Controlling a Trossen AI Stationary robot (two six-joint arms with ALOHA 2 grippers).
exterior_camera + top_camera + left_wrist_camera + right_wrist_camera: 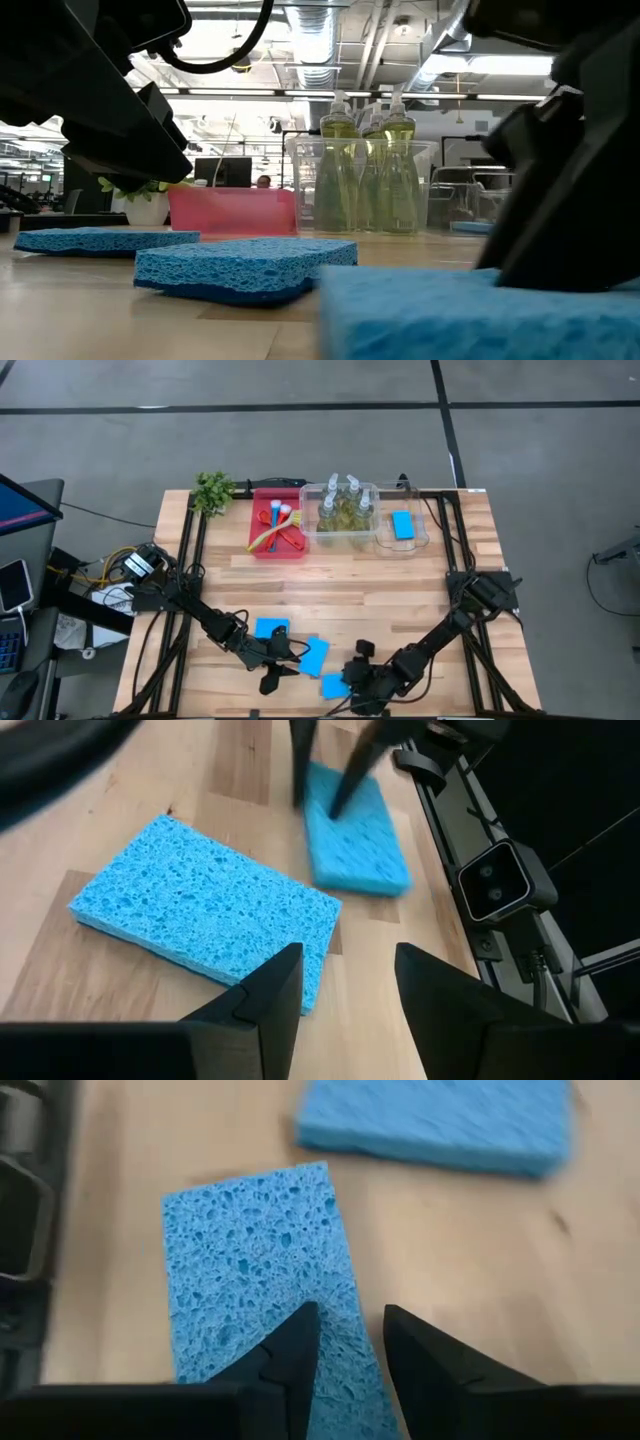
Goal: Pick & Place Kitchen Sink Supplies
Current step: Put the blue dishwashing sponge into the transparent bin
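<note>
Three blue sponges lie flat on the near part of the table: one at the left (271, 628), one in the middle (313, 655) and one nearest the front edge (335, 686). My left gripper (350, 990) stands open just short of the middle sponge (205, 925), touching nothing. My right gripper (350, 1345) is open and down at the front sponge (265, 1280). A fourth sponge (402, 525) lies in a clear bin at the back. The bottles (345, 508) stand in another clear bin. The brushes (277, 525) lie in the red tray. My right gripper comes at the front sponge slanting down from the table's right. One fingertip (300, 1335) is over the sponge's top beside its long edge (365, 1350), and the other stands just off that edge. In the low view the dark finger meets the sponge's top (500, 285). The sponge lies flat on the table.
A small green plant (213, 490) stands at the back left beside the red tray (262, 545). The two clear bins (385, 545) stand at the back centre and right. Bare wood lies between the back row and the sponges. Both arms crowd the near edge.
</note>
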